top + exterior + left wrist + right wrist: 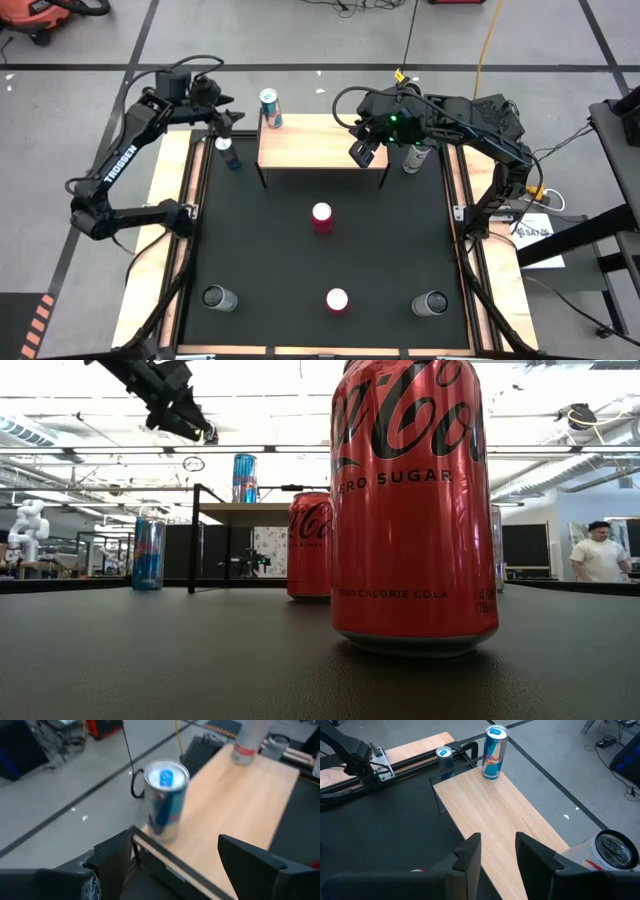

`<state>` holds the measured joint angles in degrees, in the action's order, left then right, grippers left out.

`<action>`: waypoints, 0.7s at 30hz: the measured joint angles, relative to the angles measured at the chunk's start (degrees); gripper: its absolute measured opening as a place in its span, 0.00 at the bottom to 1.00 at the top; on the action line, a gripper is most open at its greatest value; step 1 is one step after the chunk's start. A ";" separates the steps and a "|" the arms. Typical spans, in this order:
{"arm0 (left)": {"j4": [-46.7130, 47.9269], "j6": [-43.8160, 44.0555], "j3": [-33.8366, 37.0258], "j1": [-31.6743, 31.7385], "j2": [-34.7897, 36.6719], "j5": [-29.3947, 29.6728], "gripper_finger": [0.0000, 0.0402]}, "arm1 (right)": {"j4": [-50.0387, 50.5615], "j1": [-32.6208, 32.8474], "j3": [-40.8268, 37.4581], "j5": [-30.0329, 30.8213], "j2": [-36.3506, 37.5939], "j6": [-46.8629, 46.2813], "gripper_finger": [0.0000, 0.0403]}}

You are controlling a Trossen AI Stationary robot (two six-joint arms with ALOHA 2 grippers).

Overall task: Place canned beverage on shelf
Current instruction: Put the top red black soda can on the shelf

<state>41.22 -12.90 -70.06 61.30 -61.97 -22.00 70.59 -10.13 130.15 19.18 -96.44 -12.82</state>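
Note:
The shelf (310,148) is a light-wood board on thin black legs at the far middle of the black mat. A blue-and-silver can (270,108) stands upright on its far left corner; it also shows in the left wrist view (165,800) and the right wrist view (494,752). My left gripper (228,125) hovers just left of that corner, open and empty (172,842), above a second blue can (231,152) that stands on the mat. My right gripper (362,150) hovers over the shelf's right end, fingers a little apart and empty (497,840).
A silver can (415,157) stands just right of the shelf. Two red cans (322,217) (337,300) stand mid-mat and at the near middle. Two grey cans (218,297) (430,303) stand near the front corners. Wooden strips (165,230) edge the mat.

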 joint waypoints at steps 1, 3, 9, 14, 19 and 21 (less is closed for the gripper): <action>1.35 -0.33 0.00 -0.07 0.32 -0.16 0.75 | 0.00 0.00 0.00 -0.02 0.00 0.00 0.27; 4.85 -1.45 -0.02 -0.35 0.94 -1.11 0.75 | 0.00 0.00 0.00 -0.02 0.00 0.00 0.27; 7.90 0.14 -0.02 -2.91 4.05 -6.55 0.75 | -0.02 0.00 0.00 -0.02 0.00 -0.32 0.27; 7.92 2.00 -0.04 -7.11 6.47 -8.07 0.75 | -0.04 0.00 0.00 -0.04 0.00 -2.88 0.27; 7.90 2.03 -0.04 -11.77 7.84 -9.51 0.75 | -0.04 -0.16 0.00 -0.02 0.00 -4.47 0.27; 7.90 1.63 -0.07 -13.78 8.08 -11.74 0.75 | -0.01 -0.29 0.00 -1.23 0.00 -5.48 0.27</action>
<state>49.12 -11.27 -70.13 47.52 -53.89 -33.74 70.58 -10.42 130.15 17.95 -96.44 -18.30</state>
